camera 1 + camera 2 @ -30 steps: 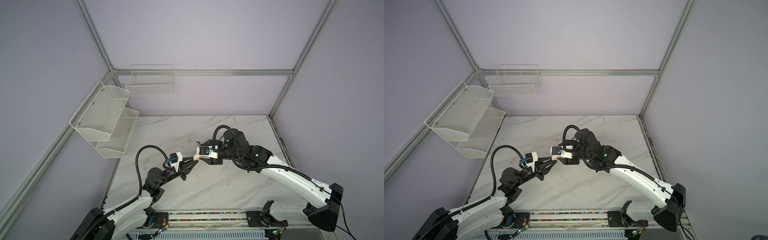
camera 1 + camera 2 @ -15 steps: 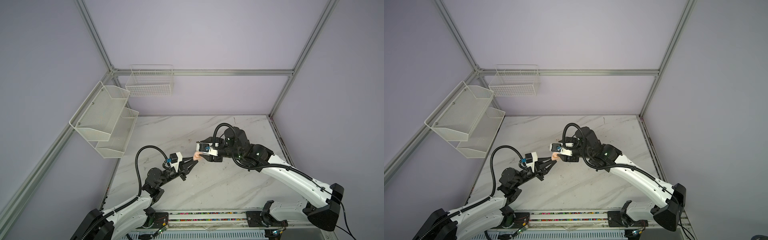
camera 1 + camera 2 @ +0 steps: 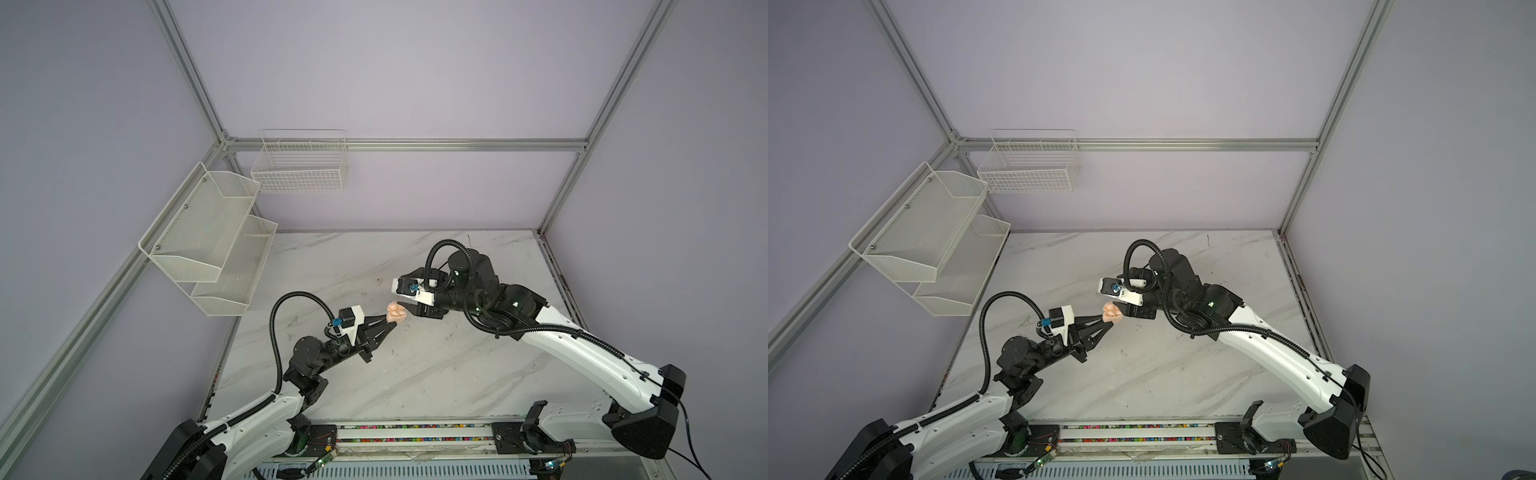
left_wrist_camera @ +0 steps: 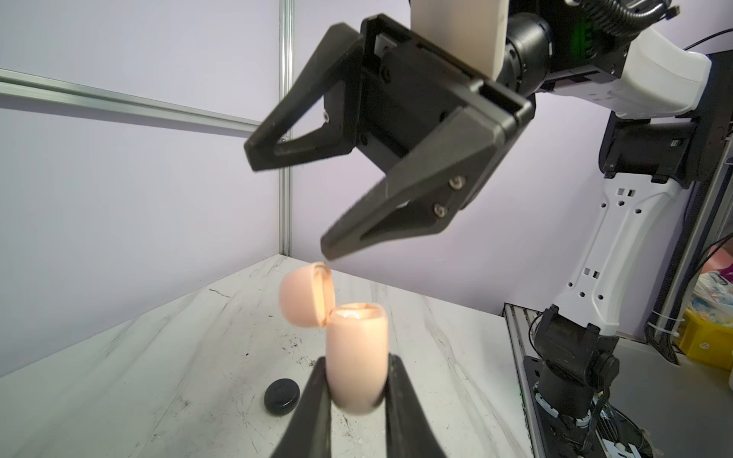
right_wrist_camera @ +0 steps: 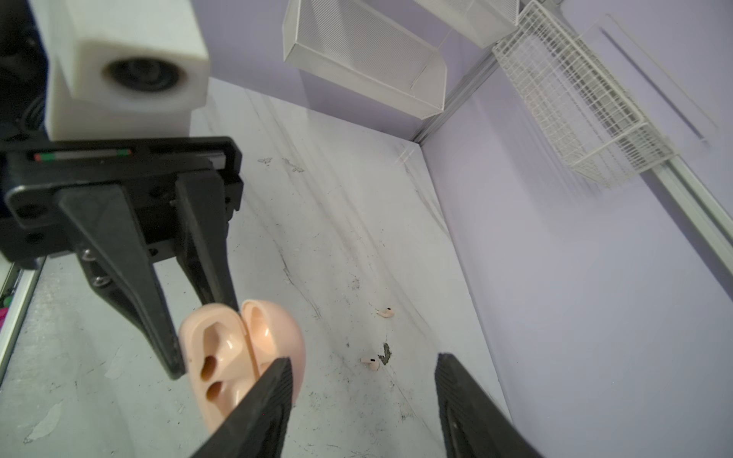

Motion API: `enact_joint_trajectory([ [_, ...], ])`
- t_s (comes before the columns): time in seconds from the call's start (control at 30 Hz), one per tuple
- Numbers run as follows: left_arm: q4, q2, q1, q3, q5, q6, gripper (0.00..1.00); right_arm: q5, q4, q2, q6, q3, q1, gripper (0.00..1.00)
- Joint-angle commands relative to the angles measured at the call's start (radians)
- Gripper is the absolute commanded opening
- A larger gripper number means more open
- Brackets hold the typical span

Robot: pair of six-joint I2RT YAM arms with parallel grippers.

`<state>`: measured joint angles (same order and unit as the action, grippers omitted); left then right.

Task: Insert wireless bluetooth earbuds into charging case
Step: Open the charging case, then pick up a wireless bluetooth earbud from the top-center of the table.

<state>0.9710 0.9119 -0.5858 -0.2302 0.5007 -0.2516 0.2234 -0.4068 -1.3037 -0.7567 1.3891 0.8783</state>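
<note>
A pale pink charging case [image 4: 357,357] hangs above the marble table [image 3: 436,374], and my left gripper [image 4: 357,363] is shut on its body. Its lid [image 4: 303,295] stands hinged open. The right wrist view shows the case's [image 5: 216,357] hollow wells with nothing in them. In both top views the case [image 3: 395,312] [image 3: 1112,312] sits at the tip of my left gripper [image 3: 392,320]. My right gripper [image 4: 289,202] [image 5: 363,361] hovers open just above the lid, one fingertip close to its edge. Two pale earbuds [image 5: 385,313] [image 5: 371,363] lie on the table below.
A black round case [image 4: 282,397] lies shut on the table under the held case. A brown speck of debris [image 5: 384,353] sits beside the nearer earbud. Mesh shelves [image 3: 208,237] hang on the left wall and a wire basket [image 3: 299,166] on the back wall.
My right gripper has drifted slightly left and toward the back wall, over the held case, with its jaws a touch narrower. The left arm and the case have stayed put.
</note>
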Motion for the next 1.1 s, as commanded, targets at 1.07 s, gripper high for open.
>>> enact_joint_trajectory([
  [1.07, 0.041, 0.148, 0.276, -0.171, 0.185, -0.168, 0.0, -0.026, 0.266, -1.045, 0.833, 0.474, -0.209, 0.47],
])
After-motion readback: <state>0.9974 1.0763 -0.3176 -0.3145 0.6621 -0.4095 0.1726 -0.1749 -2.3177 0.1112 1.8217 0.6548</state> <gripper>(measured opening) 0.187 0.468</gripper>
